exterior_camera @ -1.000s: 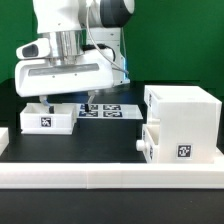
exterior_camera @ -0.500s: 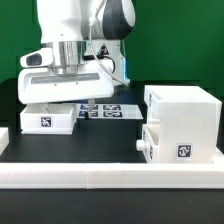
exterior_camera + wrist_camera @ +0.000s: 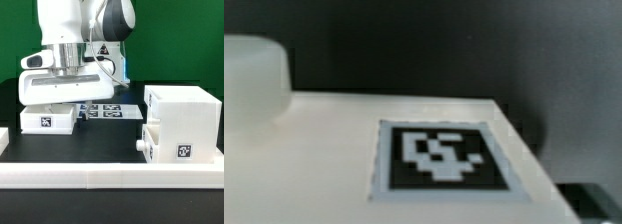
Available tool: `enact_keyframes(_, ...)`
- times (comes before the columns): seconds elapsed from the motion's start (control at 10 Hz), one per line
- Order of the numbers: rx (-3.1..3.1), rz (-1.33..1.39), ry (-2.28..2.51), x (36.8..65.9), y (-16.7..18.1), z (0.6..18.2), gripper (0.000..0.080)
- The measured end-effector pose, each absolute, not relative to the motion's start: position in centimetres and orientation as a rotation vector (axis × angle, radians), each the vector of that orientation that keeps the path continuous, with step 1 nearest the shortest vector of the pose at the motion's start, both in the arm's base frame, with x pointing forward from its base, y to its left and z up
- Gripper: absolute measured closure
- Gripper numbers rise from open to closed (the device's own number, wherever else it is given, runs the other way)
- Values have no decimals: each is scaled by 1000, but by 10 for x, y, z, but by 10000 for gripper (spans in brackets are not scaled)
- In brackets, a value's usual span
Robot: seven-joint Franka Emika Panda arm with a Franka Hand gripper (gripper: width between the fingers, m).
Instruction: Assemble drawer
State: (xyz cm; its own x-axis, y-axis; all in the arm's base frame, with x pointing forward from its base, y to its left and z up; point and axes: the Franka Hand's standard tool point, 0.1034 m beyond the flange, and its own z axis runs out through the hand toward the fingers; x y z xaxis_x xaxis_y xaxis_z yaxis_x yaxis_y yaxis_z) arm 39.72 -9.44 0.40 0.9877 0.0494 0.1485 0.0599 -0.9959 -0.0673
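Note:
The loose drawer tray [image 3: 45, 120] sits on the black table at the exterior view's left, with a tag on its front. My gripper [image 3: 62, 102] hangs right over it, and a finger shows below the wide white hand, just right of the tray. The wrist view is filled by a white tagged face [image 3: 313, 150] with a black-and-white tag [image 3: 441, 155] and a round white knob [image 3: 251, 75] beside it; a dark fingertip shows at the lower right edge. The tall housing [image 3: 185, 105] stands at the right with the second tray [image 3: 165, 142] in its lower slot, knob [image 3: 140, 146] sticking out.
The marker board [image 3: 100, 110] lies flat on the table behind the tray, partly under the arm. A long low white rail [image 3: 100, 178] runs along the front edge. A green wall stands behind the scene.
The hand has come down closer to the left tray and shifted slightly right since a second ago. It has barely moved over the last half second. The tray and housing are where they were.

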Motion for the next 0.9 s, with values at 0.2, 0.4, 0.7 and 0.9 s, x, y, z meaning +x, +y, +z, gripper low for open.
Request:
enact_keyframes(0.2,-3061,-227,-84,397,-94,4,650)
enact_keyframes(0.4,-3062,-233,-85,398,-94,5,757)
enact_keyframes(0.7,-3062,-237,-90,400,-93,6,757)
enact_keyframes(0.9,-3053,-233,-130,408,-77,12,757)
